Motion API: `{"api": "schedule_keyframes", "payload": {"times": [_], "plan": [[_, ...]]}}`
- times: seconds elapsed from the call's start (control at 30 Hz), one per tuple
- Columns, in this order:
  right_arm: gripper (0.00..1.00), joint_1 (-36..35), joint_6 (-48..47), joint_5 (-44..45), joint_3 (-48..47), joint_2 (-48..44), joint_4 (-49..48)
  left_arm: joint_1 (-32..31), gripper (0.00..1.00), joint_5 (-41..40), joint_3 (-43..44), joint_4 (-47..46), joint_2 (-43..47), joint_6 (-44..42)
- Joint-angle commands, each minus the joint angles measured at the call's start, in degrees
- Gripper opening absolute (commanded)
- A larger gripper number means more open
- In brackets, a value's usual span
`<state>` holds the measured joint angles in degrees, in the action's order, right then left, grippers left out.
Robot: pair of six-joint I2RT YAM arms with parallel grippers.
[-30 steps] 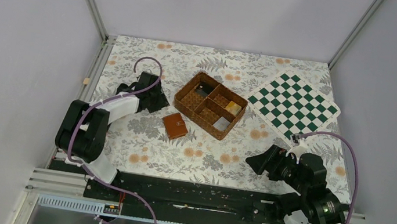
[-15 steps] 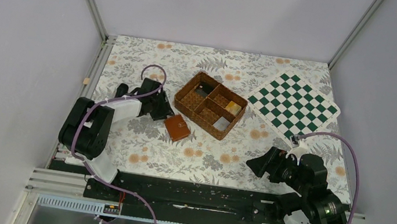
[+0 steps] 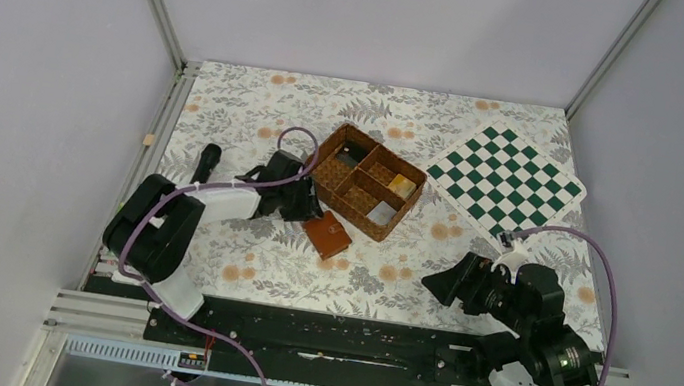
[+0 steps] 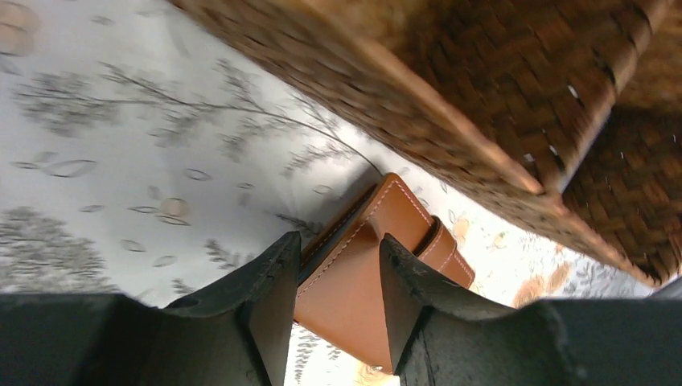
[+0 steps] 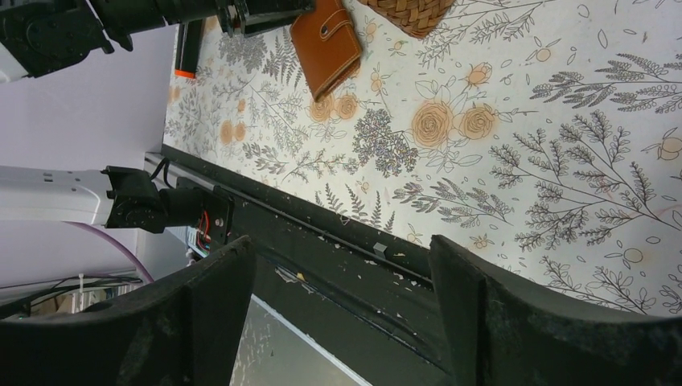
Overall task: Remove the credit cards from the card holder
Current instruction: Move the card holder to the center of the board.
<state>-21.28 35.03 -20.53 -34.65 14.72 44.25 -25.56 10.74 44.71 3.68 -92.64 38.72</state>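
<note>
1. Compared with a second ago, the card holder (image 3: 327,234) is seen shifted to the right and nearer the bench's (image 3: 230,97) front edge. It now lies just beside the basket's (image 3: 322,150) near corner.
2. The left arm is seen stretched further right than before, its left end effector (image 3: 306,206) brought against the card holder's far-left edge.
3. The right arm is unchanged over the same second.
4. In the left wrist view, the left end effector (image 4: 338,241) is narrowed to a small gap. One edge of the card holder (image 4: 402,213) is taken between the fingers (image 4: 269,297), and both are seen touching it.
5. The right end effector (image 5: 339,241) is held wide open with nothing in it, over the bench's near right part, well apart from the card holder (image 5: 326,40).
6. The card holder is seen folded shut with its tab fastened, so its inside is hidden.
7. The basket (image 4: 499,96) is blurred and cut off in the left wrist view. The items in its compartments are too small to be made out from above.
8. A green-and-white chessboard (image 3: 506,181) is laid at the far right.
</note>
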Motion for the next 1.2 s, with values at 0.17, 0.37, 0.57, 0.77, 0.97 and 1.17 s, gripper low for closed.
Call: {"api": "schedule_keyframes", "payload": {"times": [0.17,0.37,0.57,0.77,0.97,1.17], "plan": [[0.75,-0.17,4.29,-2.80,3.22,2.32,-6.10,-7.90,0.40,1.29,-7.54,-8.05,3.09,-0.66],[0.72,-0.26,6.68,-2.86,9.08,5.49,-13.15,-13.44,0.41,3.10,-12.70,-16.55,4.70,1.37],[0.72,-0.67,11.51,0.50,14.78,11.34,-26.14,-14.65,0.41,1.23,-14.43,-17.01,8.16,5.47],[0.65,-1.45,13.38,2.00,19.02,23.65,-42.74,-14.68,0.42,-1.56,-14.85,-14.18,12.28,7.94],[0.60,-4.54,11.82,2.91,17.12,37.70,-52.80,-14.67,0.42,-4.02,-16.10,-10.93,16.01,9.43],[0.58,-8.79,13.60,8.09,16.85,46.44,-61.29,-14.69,0.43,-3.41,-17.87,-11.68,19.29,11.09]]}}
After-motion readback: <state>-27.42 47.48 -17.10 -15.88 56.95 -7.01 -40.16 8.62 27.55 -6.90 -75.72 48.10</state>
